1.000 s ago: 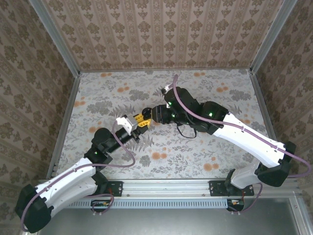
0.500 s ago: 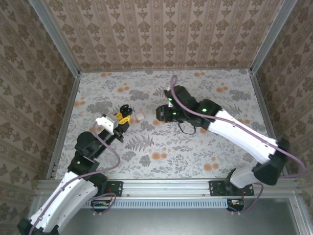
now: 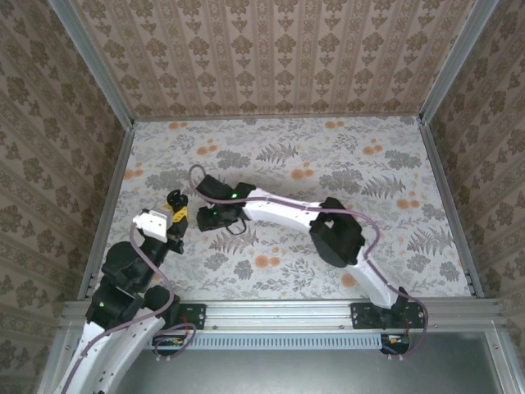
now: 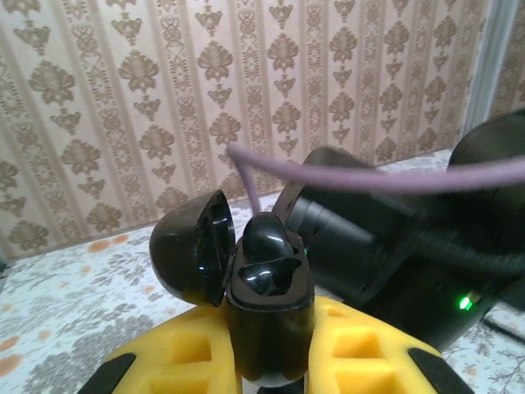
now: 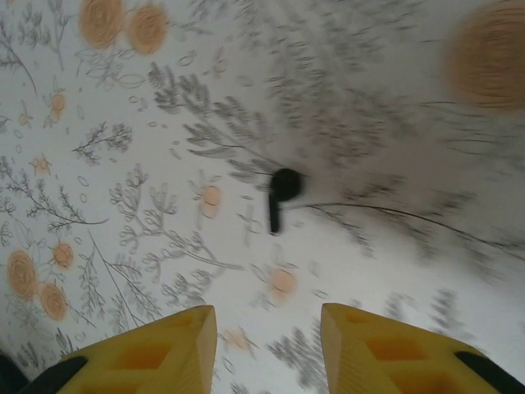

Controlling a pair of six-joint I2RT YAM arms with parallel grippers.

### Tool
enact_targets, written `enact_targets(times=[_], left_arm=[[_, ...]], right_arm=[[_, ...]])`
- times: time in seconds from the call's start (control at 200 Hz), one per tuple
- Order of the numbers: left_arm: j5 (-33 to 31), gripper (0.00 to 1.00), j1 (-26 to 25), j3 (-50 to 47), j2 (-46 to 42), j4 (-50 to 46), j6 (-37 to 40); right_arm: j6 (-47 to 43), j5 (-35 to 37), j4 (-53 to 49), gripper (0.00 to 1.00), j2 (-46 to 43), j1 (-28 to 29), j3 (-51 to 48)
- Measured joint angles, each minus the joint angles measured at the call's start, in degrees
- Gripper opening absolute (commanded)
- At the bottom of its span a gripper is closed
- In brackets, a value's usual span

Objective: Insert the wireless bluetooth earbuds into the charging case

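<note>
1. Arms have changed places since a moment ago: the left gripper has drawn back toward the near-left side of the table. The right gripper has swung across from mid-table and now sits just beside it.
2. Left fingers are clamped on the black charging case and hold it upright. Its lid is flipped open to the left.
3. A seated earbud, also black, stands in the case's well, clear above the yellow pads.
4. Right jaws stand partly open with nothing between them, pointing down at the floral cloth.
5. A loose earbud lies flat on the table ahead of those open fingers, roughly centred on the gap and well apart from both tips.
6. Right arm housing crowds in directly behind the case.
7. The side rail runs near the left gripper. Broad tabletop stretches away to the right, and the wallpapered wall closes the far end.
</note>
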Motion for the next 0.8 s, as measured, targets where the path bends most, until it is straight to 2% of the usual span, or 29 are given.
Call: enact_targets(times=[0.14, 0.315, 0.495, 0.8], left_arm=[[-2.08, 0.00, 0.02, 0.70, -1.25, -2.80, 0.35], [-2.71, 0.00, 0.04, 0.72, -1.38, -4.31, 0.48], [-2.69, 0.00, 0.04, 0.72, -1.38, -4.42, 0.50], [-2.21, 0.00, 0.04, 0.72, -1.38, -4.31, 0.50]], right_arm=[[-1.36, 1.05, -1.40, 0.41, 6.84, 2.12, 8.61], [-2.71, 4.44, -4.74, 0.41, 11.23, 2.29, 15.04], [-3.43, 8.41, -6.80, 0.41, 12.11, 2.29, 16.74], [-4.46, 8.87, -9.03, 0.41, 17.92, 2.29, 23.93]])
